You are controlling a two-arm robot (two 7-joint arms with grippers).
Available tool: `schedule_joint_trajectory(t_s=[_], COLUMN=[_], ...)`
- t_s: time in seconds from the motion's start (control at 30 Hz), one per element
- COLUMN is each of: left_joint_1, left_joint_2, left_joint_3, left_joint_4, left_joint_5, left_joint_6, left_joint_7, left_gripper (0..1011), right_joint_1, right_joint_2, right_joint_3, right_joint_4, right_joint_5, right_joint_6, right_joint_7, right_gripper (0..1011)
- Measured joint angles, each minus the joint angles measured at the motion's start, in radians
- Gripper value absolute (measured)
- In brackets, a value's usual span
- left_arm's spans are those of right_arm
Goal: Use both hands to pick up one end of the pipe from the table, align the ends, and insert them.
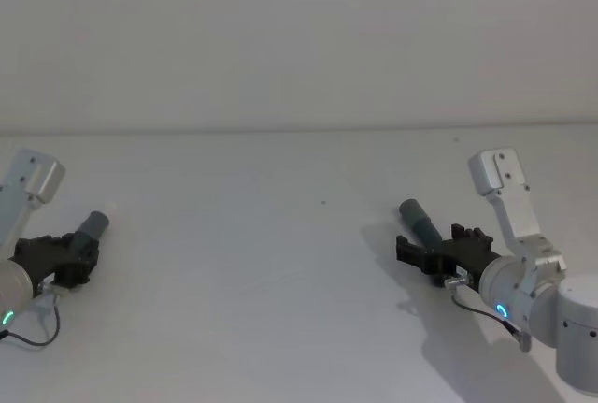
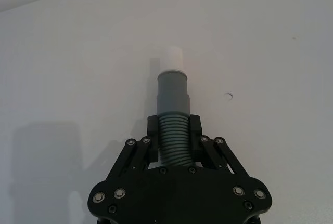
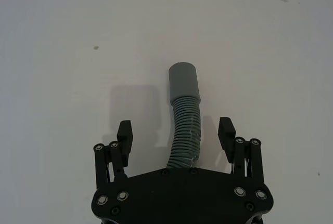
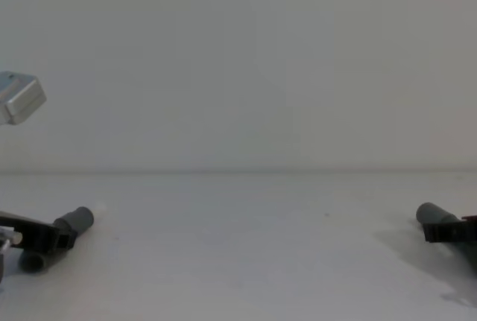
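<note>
Pipe first: pinched on one side only. Risks dropping from the right gripper on any lift, with fingers spread wide either side of the corrugated run and pinching nothing. Could also swing the plain sleeve off line if closed too far back. Clamped snugly in the left gripper just behind the white-tipped cuff, so less likely to slip there. Held low at the table, wrists well apart and angled inward. Cuffs aimed forward and slightly inward, not facing each other, so likely to jam unless turned.
</note>
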Motion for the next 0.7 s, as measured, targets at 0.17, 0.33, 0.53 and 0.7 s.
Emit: schedule_joint_trajectory(t_s=[0.17, 0.33, 0.53, 0.7], left_joint_1=[0.0, 0.0, 0.0, 0.0], left_joint_2=[0.0, 0.0, 0.0, 0.0], left_joint_3=[0.0, 0.0, 0.0, 0.0], left_joint_4=[0.0, 0.0, 0.0, 0.0], left_joint_5=[0.0, 0.0, 0.0, 0.0], left_joint_6=[0.0, 0.0, 0.0, 0.0], left_joint_7=[0.0, 0.0, 0.0, 0.0], left_gripper=[304, 304, 304, 304], right_joint_1=[0.006, 0.014, 0.023, 0.03], right_joint_2=[0.002, 0.004, 0.006, 0.006], right_joint_3=[-0.001, -0.003, -0.004, -0.004], right_joint_4=[0.018, 0.036, 0.055, 0.069], right_joint_5=[-0.007, -0.014, -0.021, -0.025], right_joint_6=[-0.014, -0.027, -0.039, -0.047], right_joint_7=[0.009, 0.019, 0.031, 0.04], right_gripper=[1000, 1000, 1000, 1000])
